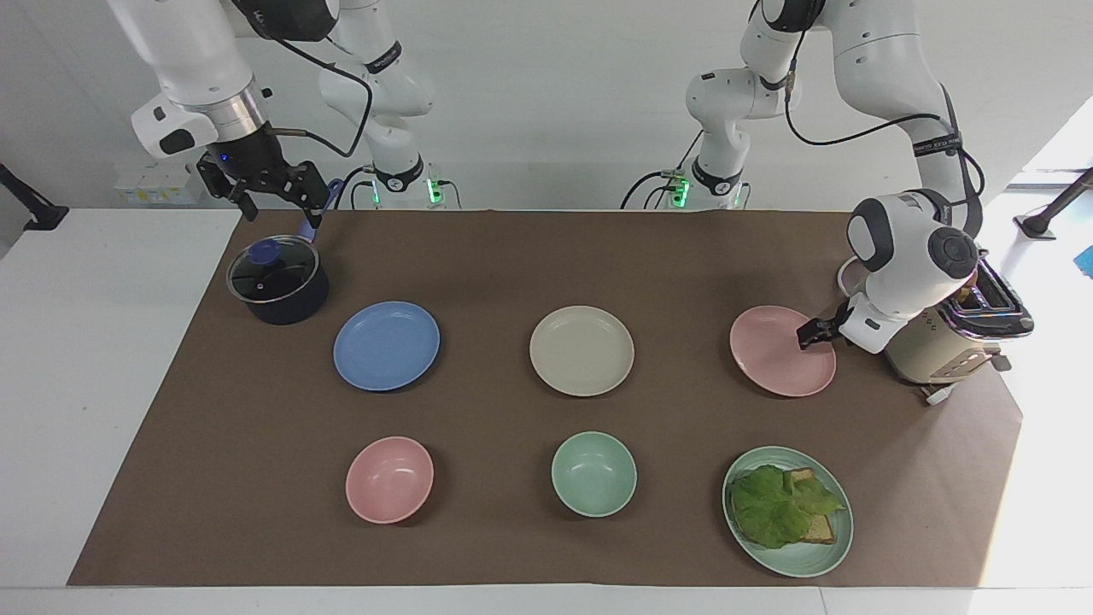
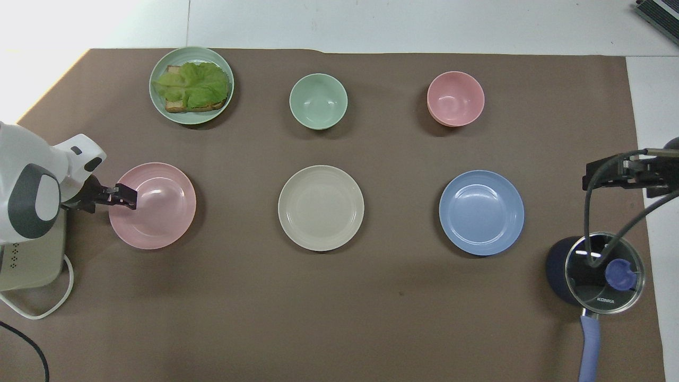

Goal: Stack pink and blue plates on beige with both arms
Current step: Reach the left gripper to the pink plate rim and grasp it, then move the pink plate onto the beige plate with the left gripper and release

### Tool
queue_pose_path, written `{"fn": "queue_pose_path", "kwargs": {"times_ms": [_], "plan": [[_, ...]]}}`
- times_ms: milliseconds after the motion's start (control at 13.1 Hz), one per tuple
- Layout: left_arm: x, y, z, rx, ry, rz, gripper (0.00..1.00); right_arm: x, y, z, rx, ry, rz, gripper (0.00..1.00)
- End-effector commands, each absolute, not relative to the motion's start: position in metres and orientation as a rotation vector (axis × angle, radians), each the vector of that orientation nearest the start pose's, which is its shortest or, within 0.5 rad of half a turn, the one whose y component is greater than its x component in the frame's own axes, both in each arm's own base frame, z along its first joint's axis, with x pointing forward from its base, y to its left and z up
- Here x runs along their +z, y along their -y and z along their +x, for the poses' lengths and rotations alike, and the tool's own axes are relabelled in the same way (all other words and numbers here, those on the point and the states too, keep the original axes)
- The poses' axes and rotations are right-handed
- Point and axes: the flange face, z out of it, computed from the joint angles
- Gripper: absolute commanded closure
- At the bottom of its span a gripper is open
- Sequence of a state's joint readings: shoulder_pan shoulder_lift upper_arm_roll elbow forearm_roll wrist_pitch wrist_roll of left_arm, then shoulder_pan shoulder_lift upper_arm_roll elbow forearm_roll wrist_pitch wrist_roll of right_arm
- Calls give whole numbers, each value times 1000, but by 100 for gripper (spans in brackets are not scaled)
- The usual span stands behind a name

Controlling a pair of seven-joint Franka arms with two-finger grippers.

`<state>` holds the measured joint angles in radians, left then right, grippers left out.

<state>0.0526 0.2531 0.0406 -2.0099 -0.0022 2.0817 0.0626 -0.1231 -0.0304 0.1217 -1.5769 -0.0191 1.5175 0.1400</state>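
Observation:
Three equal plates lie in a row on the brown mat. The beige plate (image 1: 581,350) (image 2: 321,208) is in the middle. The blue plate (image 1: 386,346) (image 2: 481,212) lies toward the right arm's end, the pink plate (image 1: 773,367) (image 2: 159,212) toward the left arm's end. My left gripper (image 1: 809,334) (image 2: 126,196) is low over the pink plate's rim on the toaster's side, open, holding nothing. My right gripper (image 1: 280,212) (image 2: 604,178) hangs open and empty above the pot, beside the blue plate, and waits.
A dark pot with a glass lid (image 1: 277,282) and a toaster (image 1: 935,342) stand at the mat's two ends. Farther from the robots stand a pink bowl (image 1: 389,478), a mint bowl (image 1: 593,472) and a mint plate (image 1: 803,564) with lettuce and toast.

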Motion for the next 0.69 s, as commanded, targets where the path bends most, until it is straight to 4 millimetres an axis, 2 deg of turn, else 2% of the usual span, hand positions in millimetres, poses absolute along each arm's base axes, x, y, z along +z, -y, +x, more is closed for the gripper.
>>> {"fn": "queue_pose_path", "kwargs": {"times_ms": [0,76,229,305,381,610], "plan": [[309,-54,565,316,44,-3129,0,636,4,540,22,-198,-3137,0],[309,-52,566,320,51,-3133,0,636,4,540,24,-195,-3137,0],[310,-51,566,320,73,-3145,70,635,4,541,24,-195,-3137,0],[310,-51,566,323,73,-3145,94,635,5,541,24,-198,-3137,0],[310,-53,566,325,75,-3145,100,635,5,541,24,-198,-3137,0],[312,-50,564,359,63,-3143,100,635,5,540,27,-198,-3137,0]]}}
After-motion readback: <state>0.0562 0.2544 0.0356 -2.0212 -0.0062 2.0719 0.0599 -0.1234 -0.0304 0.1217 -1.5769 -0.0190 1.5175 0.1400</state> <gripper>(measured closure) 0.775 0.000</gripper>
